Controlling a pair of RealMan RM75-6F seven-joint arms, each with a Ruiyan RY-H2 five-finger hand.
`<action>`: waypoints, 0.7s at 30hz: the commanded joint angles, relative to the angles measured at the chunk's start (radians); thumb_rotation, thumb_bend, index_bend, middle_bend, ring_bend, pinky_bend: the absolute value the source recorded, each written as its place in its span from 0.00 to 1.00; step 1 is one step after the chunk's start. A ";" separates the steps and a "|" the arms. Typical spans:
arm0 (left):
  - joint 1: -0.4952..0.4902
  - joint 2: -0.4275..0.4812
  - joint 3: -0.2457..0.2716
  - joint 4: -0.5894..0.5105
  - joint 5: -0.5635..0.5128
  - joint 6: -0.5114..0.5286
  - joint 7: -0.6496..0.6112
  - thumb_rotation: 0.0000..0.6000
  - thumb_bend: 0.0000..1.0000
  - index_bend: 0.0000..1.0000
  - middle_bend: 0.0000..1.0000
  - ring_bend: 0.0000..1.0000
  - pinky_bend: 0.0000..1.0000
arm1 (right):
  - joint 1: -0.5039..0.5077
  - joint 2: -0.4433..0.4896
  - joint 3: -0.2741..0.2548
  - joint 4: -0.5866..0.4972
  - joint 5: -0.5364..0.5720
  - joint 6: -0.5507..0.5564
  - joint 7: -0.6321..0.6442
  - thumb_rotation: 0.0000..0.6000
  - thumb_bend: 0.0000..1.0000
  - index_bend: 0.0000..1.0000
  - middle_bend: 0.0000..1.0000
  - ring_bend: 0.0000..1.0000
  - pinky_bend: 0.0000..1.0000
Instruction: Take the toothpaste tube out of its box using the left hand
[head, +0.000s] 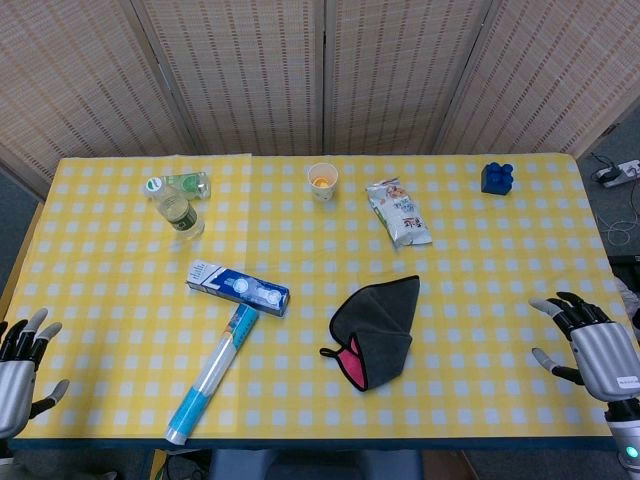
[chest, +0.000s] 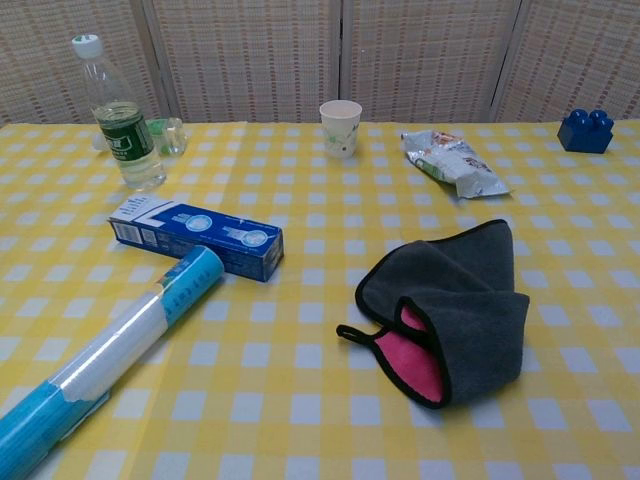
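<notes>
The blue and white toothpaste box (head: 238, 287) (chest: 196, 236) lies flat, left of the table's middle. A blue and white roll lies outside the box, its upper end touching the box and its lower end near the front edge. My left hand (head: 22, 362) hovers at the front left corner, fingers spread, holding nothing, well left of the roll. My right hand (head: 592, 343) is at the front right edge, also spread and empty. Neither hand shows in the chest view.
A grey cloth with pink lining (head: 377, 330) (chest: 450, 308) lies at centre. At the back stand a water bottle (head: 176, 209) (chest: 119, 113), a paper cup (head: 322, 181) (chest: 340, 127), a snack packet (head: 399, 212) (chest: 454, 162) and a blue block (head: 497, 177) (chest: 586, 130).
</notes>
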 joint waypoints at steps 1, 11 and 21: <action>-0.002 -0.003 0.000 0.002 -0.001 -0.003 -0.001 1.00 0.23 0.23 0.10 0.10 0.02 | 0.002 0.001 0.001 0.000 0.003 -0.004 -0.002 1.00 0.19 0.25 0.31 0.18 0.31; -0.020 -0.015 -0.002 0.015 0.011 -0.024 -0.007 1.00 0.23 0.23 0.10 0.10 0.02 | 0.002 0.008 0.012 -0.002 0.011 0.007 -0.013 1.00 0.19 0.25 0.31 0.18 0.31; -0.144 0.008 -0.041 0.011 0.074 -0.146 -0.043 1.00 0.23 0.23 0.10 0.10 0.02 | 0.007 0.040 0.042 -0.034 0.028 0.024 -0.053 1.00 0.19 0.25 0.30 0.18 0.31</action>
